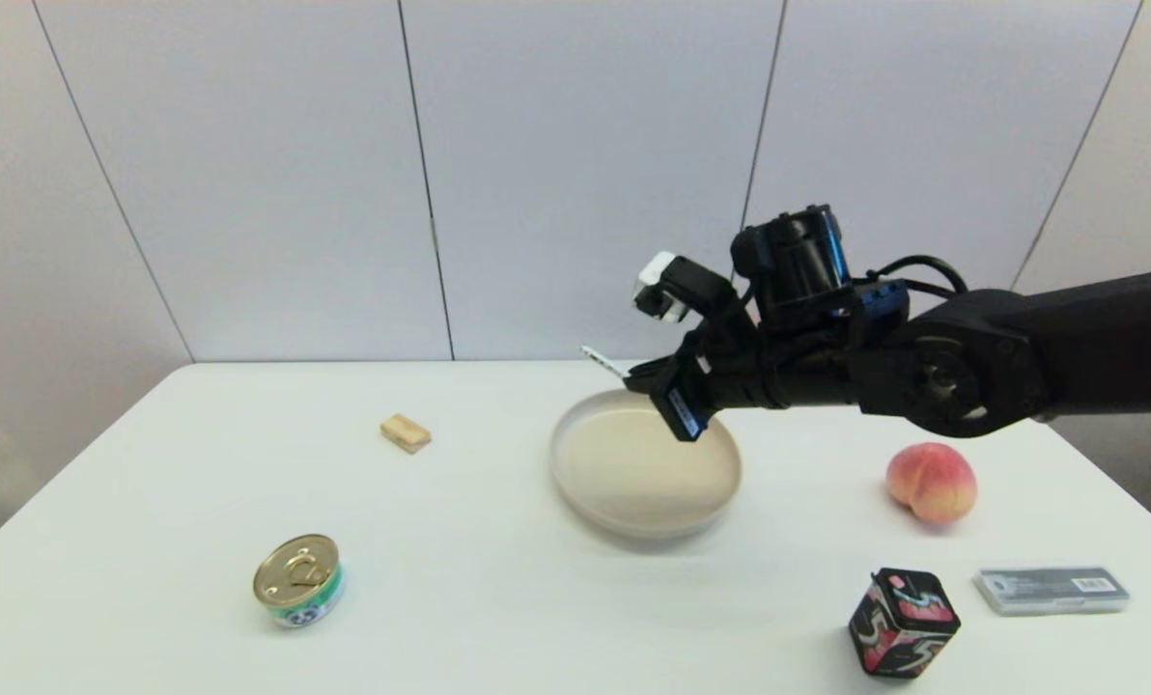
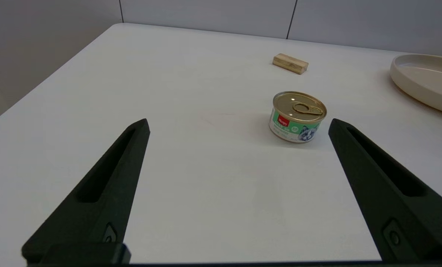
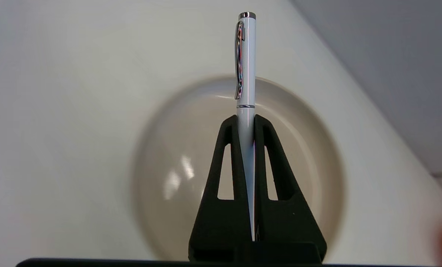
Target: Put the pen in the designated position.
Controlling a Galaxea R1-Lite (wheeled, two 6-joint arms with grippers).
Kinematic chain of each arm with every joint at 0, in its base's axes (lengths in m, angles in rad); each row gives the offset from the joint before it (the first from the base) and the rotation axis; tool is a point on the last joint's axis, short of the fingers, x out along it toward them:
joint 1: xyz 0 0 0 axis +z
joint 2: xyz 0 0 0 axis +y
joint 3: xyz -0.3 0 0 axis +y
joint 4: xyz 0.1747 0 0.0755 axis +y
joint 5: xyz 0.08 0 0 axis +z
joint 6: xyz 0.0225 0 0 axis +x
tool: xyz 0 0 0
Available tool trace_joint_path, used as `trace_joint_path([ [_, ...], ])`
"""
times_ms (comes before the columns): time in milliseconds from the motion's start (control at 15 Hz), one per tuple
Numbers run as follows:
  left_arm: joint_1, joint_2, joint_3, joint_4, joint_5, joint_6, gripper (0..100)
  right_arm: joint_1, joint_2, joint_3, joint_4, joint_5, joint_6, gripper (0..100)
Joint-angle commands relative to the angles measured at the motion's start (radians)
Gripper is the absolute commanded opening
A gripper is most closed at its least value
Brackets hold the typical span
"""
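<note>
The slim white pen [image 3: 246,66], with a chrome clip and cap, is clamped between the two fingers of my right gripper [image 3: 246,120], which is shut on it. In the head view the right gripper [image 1: 645,376] hovers above the far rim of the round beige plate [image 1: 575,463], and the pen [image 1: 604,362] pokes out to the left past the fingers. The right wrist view looks down on the plate [image 3: 176,178] under the pen. My left gripper [image 2: 239,126] is open and low over the bare white tabletop near the can; the left arm is out of the head view.
A gold-lidded pet food can [image 1: 298,580] stands front left, and a small wooden block [image 1: 406,431] lies behind it. A peach [image 1: 931,482], a patterned cube [image 1: 902,620] and a flat grey case [image 1: 1051,589] sit to the right. The table's back edge meets the wall.
</note>
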Motion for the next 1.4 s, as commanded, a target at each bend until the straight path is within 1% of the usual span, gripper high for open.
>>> trace_joint_path([
  [67,0.0,0.0,0.0,0.0,0.0,-0.001,100,-0.147,0.066,-0.109,0.023,0.005,-0.029,0],
  [200,0.0,0.0,0.0,0.0,0.0,-0.001,100,-0.195,0.119,-0.181,0.023,0.007,-0.038,0],
  [400,0.0,0.0,0.0,0.0,0.0,-0.001,100,-0.239,0.208,-0.288,0.024,0.016,-0.094,0],
  [467,0.0,0.0,0.0,0.0,0.0,-0.001,100,-0.239,0.238,-0.323,0.024,0.037,-0.107,0],
  [533,0.0,0.0,0.0,-0.003,0.0,-0.001,100,-0.242,0.268,-0.357,0.026,0.071,-0.134,0],
  [600,0.0,0.0,0.0,0.0,0.0,-0.001,100,-0.244,0.297,-0.391,0.031,0.108,-0.175,0],
  [667,0.0,0.0,0.0,0.0,0.0,-0.001,100,-0.245,0.325,-0.423,0.049,0.146,-0.23,0],
  [733,0.0,0.0,0.0,0.0,0.0,-0.001,100,-0.247,0.348,-0.449,0.067,0.189,-0.27,0],
  [933,0.0,0.0,0.0,0.0,0.0,-0.001,100,-0.245,0.419,-0.544,0.133,0.315,-0.351,0],
  [1000,0.0,0.0,0.0,0.0,0.0,-0.001,100,-0.247,0.434,-0.569,0.147,0.343,-0.376,0],
  [1133,0.0,0.0,0.0,0.0,0.0,-0.001,100,-0.247,0.475,-0.607,0.149,0.376,-0.419,0],
  [1200,0.0,0.0,0.0,0.0,0.0,-0.001,100,-0.247,0.494,-0.616,0.147,0.379,-0.434,0],
  [1400,0.0,0.0,0.0,0.0,0.0,-0.001,100,-0.245,0.537,-0.627,0.133,0.379,-0.44,0],
])
